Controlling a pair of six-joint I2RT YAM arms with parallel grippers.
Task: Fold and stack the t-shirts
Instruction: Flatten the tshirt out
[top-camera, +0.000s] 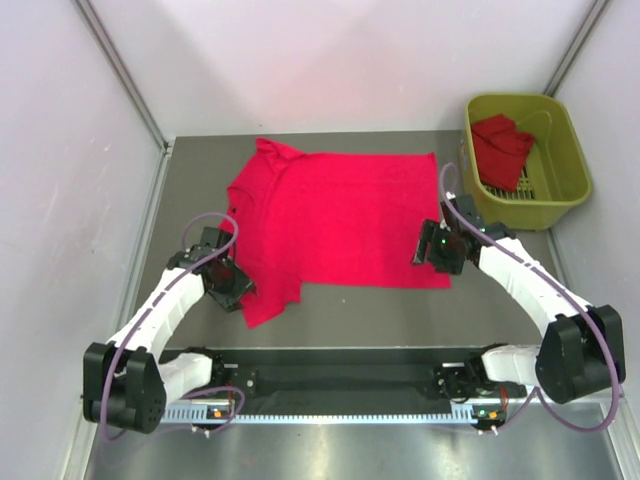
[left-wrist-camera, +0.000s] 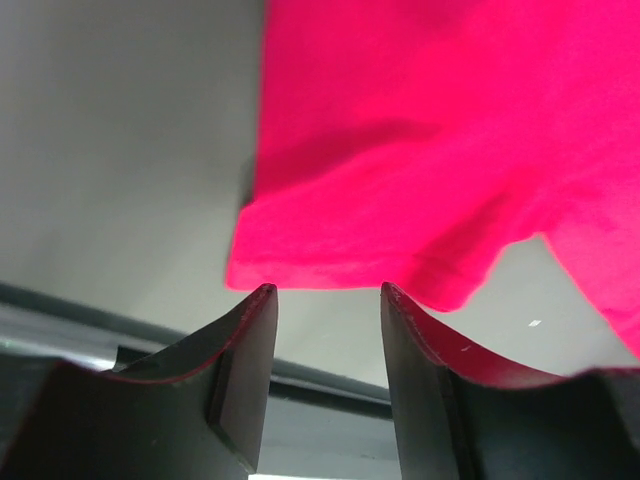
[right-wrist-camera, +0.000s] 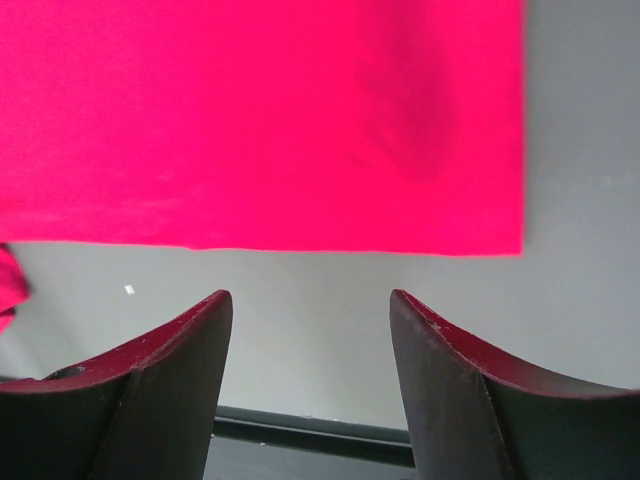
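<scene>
Looking down, you see one t-shirt (top-camera: 340, 215) flat on the counter (top-camera: 380, 310), another t-shirt (top-camera: 500, 150) in the basket (top-camera: 570, 160); only wrist views show left gripper (left-wrist-camera: 326, 290) released at the sleeve (left-wrist-camera: 350, 230), right gripper (right-wrist-camera: 308, 297) released short of the hem.

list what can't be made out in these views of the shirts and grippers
- Top view: the left gripper covers part of the near sleeve of the spread t-shirt; contact unclear.
- Top view: the crumpled t-shirt in the basket is bunched; one shirt or several, unclear.
- Right wrist view: frame edges cut off the spread t-shirt above and left of its corner.
</scene>
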